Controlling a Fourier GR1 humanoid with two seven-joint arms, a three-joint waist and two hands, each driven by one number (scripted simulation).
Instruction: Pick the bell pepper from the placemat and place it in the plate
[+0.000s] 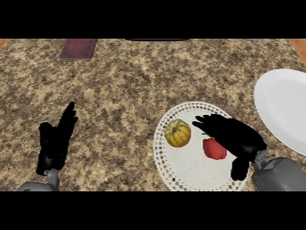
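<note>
- Right forearm [282, 175] is coming in at approx 5 o'clock; right hand [233, 134] is hovering over the placemat's right side, fingers curling down just above the pepper, holding nothing that shows.
- Left hand [54, 139] is resting at approx 8 o'clock, fingers straight & pointing up, nothing in it.
- Placemat [181, 170], white w/ dotted rim, is lying approx 5 o'clock of counter centre.
- Pepper [214, 149], red, is sitting on the mat, partly under the right hand.
- Squash [177, 133], yellow, is sitting on the mat just at the pepper's 10 o'clock, apart from it.
- Plate [294, 112], white, is lying at 3 o'clock, near the mat.
- Counter [128, 81] is speckled brown; dark maroon book-like thing [79, 48] is lying at 11 o'clock.
</note>
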